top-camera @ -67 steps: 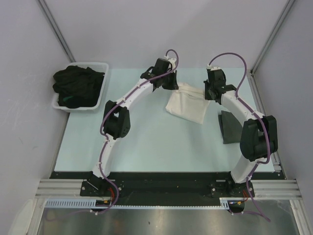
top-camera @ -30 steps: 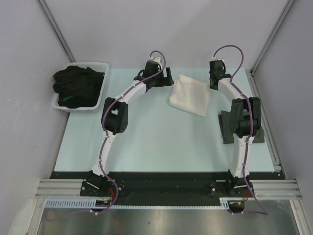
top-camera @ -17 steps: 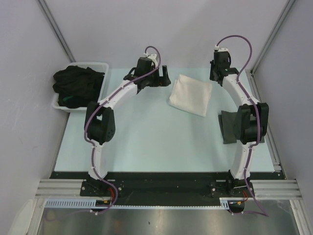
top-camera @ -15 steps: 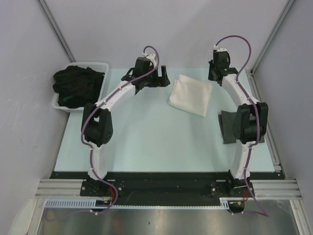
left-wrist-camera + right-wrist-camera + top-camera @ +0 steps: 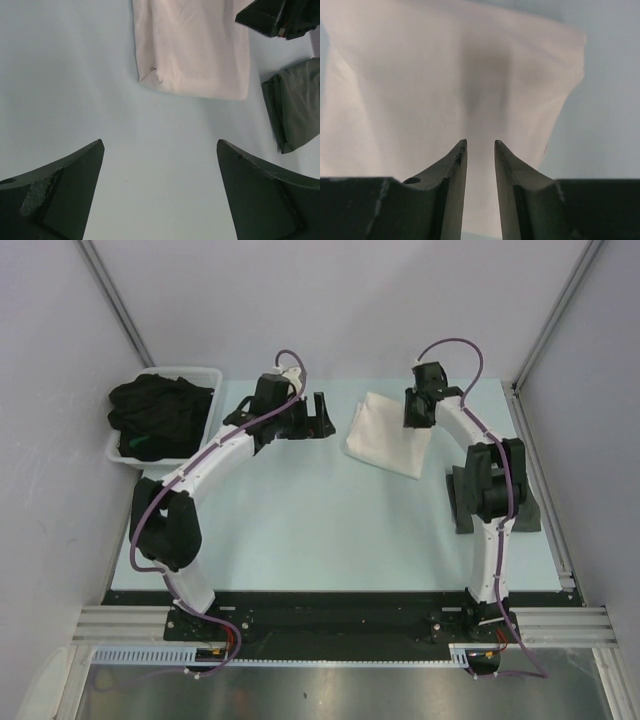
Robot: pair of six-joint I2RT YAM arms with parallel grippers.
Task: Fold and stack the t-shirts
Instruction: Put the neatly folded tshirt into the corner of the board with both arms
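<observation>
Top external view: left gripper (image 5: 160, 143), jaws spread wide, beside the folded cream t-shirt (image 5: 388, 435) on the tabletop (image 5: 300, 520). Right gripper's (image 5: 480, 144) jaws nearly meet over it; a pinch cannot be told.

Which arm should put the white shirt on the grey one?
Probably right. The right gripper is over the cream shirt, and the grey shirt lies on that side. The left gripper stands open, off the cloth.

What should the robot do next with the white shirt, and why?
Probably the right gripper should lower and pinch the edge of the cream shirt beneath its slightly parted jaws, ready to carry it onto the dark grey shirt: both lie folded but apart.
</observation>
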